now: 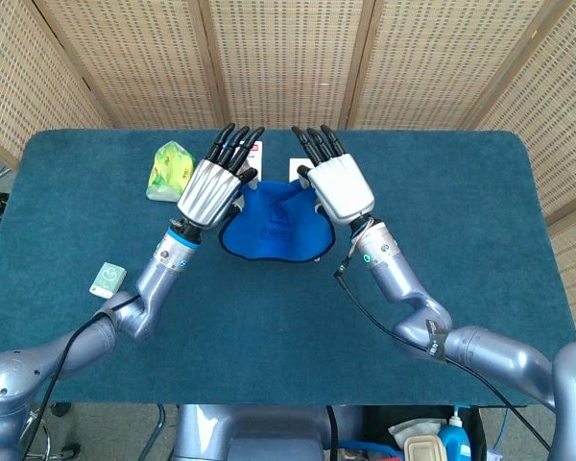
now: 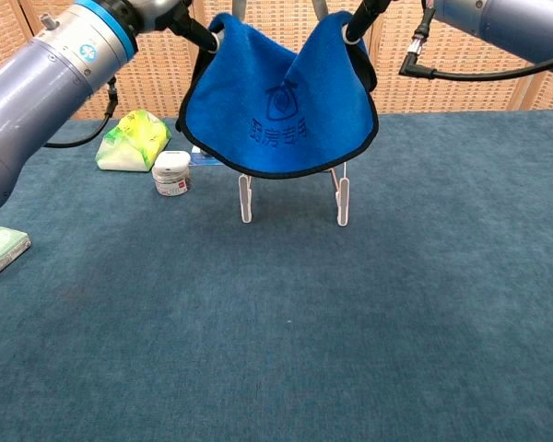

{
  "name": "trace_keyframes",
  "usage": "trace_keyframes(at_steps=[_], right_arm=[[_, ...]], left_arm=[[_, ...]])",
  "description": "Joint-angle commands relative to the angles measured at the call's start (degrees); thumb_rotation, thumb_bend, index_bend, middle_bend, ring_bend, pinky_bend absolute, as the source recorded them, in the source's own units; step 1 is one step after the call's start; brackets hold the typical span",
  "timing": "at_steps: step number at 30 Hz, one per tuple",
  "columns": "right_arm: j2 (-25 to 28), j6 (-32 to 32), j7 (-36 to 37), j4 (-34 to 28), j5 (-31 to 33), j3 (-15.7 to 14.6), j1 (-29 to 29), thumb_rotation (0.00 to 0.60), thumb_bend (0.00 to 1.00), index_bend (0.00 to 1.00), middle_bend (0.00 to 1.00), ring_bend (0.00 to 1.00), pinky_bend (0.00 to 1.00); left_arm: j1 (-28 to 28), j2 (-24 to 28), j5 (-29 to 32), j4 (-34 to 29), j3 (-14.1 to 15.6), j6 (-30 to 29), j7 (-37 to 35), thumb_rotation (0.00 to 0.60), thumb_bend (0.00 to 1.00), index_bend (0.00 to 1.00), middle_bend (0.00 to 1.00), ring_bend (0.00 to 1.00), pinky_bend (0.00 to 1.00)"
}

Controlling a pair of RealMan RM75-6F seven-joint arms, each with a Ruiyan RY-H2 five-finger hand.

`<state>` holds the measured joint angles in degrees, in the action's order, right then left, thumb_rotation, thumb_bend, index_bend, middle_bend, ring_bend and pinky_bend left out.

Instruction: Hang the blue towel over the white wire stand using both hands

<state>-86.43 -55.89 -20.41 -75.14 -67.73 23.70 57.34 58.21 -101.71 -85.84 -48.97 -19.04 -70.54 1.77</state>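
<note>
Towel (image 2: 281, 115) was what we held up, blue cloth with a dark edge and a printed mark, hanging in a sagging curve above the counter (image 2: 350, 322). Our left hand (image 1: 214, 184) pinched one upper corner and our right hand (image 1: 335, 184) pinched the other, so the fingers (image 1: 232, 144) of each were clamped on the cloth; from the head view the remaining fingers pointed away from us, stretched out over the towel's far edge. In the chest view the lower hem hung in front of the top of the white wire stand (image 2: 293, 195), whose two feet stood on the counter below; we could not tell whether the cloth touched the wire. To the left of the stand sat a small white jar (image 2: 171, 174) and, just beyond it, a yellow-green packet (image 2: 133, 139). A pale green box (image 2: 0, 251) lay well apart near the counter's left edge.
</note>
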Motion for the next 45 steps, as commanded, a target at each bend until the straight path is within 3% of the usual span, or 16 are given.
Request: trace_keyframes(at_steps=[1,7,22,45], right_arm=[[-0.82,0.62,0.63,1.59,0.60,-0.59,0.34,0.600,0.47,0.58,0.02,0.00,0.00],[-3.55,1.93,2.85,6.64,0.48,-2.44,1.06,0.600,0.47,0.58,0.01,0.00,0.00],[-6.04,2.64,5.06,10.62,0.59,-3.69,1.79,0.600,0.47,0.58,0.02,0.00,0.00],[-5.91,2.54,8.41,14.42,1.45,-4.46,-0.10,0.600,0.47,0.58,0.02,0.00,0.00]], left_arm=[[0.70,-1.36,0.71,1.97,0.40,0.98,-1.15,0.600,0.52,0.85,0.00,0.00,0.00],[1.23,-3.78,1.92,7.18,0.94,1.77,-4.11,0.600,0.52,0.85,0.00,0.00,0.00],[1.25,-7.86,4.81,15.45,1.82,4.83,-9.84,0.600,0.52,0.84,0.00,0.00,0.00],[0.18,-8.99,6.54,20.16,2.73,5.66,-14.42,0.600,0.52,0.83,0.00,0.00,0.00]])
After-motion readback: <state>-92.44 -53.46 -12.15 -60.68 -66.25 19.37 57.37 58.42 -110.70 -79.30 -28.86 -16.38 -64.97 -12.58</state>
